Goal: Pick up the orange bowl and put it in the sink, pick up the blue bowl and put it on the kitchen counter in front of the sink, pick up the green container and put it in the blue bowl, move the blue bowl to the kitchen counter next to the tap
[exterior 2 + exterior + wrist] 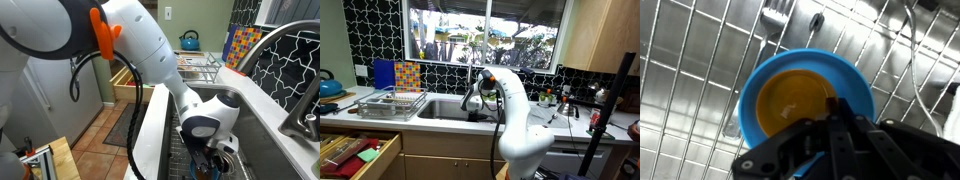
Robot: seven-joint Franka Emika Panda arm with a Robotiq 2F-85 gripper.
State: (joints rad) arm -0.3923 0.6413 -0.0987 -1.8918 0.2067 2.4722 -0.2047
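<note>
In the wrist view an orange bowl [792,103] sits nested inside a blue bowl [855,88] on the wire grid [700,60] at the bottom of the sink. My gripper [833,102] reaches down over them. Its fingers come together at the right rim of the orange bowl and look shut on it. In both exterior views the gripper [475,106] [206,158] is low inside the sink [442,106], and the blue bowl shows under it in the second. The green container is on the counter to the right of the sink.
A tap [481,74] [300,118] stands behind the sink. A wire dish rack [390,101] sits on the counter beside the sink, with a blue kettle [328,85] [189,41] beyond it. A drawer [355,150] under the counter hangs open.
</note>
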